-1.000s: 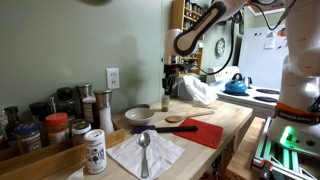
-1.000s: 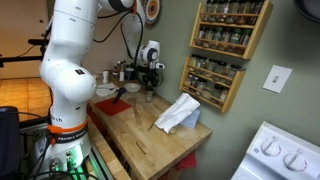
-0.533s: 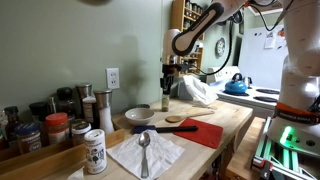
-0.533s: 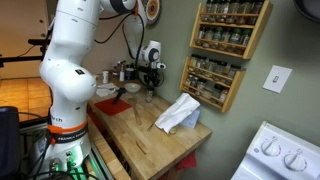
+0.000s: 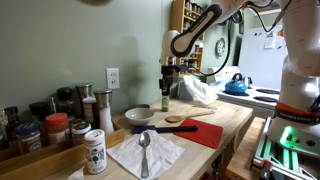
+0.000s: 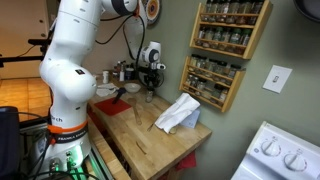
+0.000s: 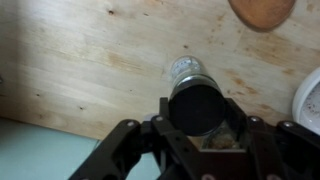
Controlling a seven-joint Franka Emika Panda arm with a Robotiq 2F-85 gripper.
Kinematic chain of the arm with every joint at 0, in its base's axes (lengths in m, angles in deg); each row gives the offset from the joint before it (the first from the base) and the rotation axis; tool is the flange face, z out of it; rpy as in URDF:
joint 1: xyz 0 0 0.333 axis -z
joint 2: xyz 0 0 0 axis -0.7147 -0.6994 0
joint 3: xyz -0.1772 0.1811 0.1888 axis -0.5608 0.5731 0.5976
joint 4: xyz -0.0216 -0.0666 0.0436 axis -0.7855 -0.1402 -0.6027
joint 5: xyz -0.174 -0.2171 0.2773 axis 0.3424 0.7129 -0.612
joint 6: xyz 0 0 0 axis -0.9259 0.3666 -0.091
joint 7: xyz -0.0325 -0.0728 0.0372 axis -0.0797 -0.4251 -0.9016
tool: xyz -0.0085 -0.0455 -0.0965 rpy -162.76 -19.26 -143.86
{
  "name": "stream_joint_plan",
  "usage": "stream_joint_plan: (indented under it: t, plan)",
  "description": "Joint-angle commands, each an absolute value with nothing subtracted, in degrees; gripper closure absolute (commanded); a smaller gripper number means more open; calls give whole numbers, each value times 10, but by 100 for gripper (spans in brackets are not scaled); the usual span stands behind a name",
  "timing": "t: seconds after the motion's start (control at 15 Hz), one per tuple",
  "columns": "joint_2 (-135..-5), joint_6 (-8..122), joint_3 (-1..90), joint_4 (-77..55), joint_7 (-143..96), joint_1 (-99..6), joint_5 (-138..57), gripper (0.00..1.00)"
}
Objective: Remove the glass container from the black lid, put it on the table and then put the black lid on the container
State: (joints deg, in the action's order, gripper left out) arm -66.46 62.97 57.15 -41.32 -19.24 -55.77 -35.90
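The glass container stands upright on the wooden table near the back wall, and also shows in the other exterior view. In the wrist view I look straight down on it, its clear lower part showing beyond the black lid, which sits at its top. My gripper is directly above the jar, with its fingers close against both sides of the lid. It looks shut on the lid.
A wooden spoon lies close by, next to a white bowl and a red mat. A white napkin with a spoon and a shaker jar are nearer the front. A white cloth lies beyond the jar.
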Motion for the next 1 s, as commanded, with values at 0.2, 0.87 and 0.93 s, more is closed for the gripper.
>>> stream_joint_plan:
  t: [0.2, 0.87, 0.93]
  plan:
    - [-676, 627, 563, -404, -174, -571, -344, 69]
    - [-684, 622, 560, -396, -168, -574, -343, 69]
    - [-685, 622, 560, -396, -170, -574, -344, 69]
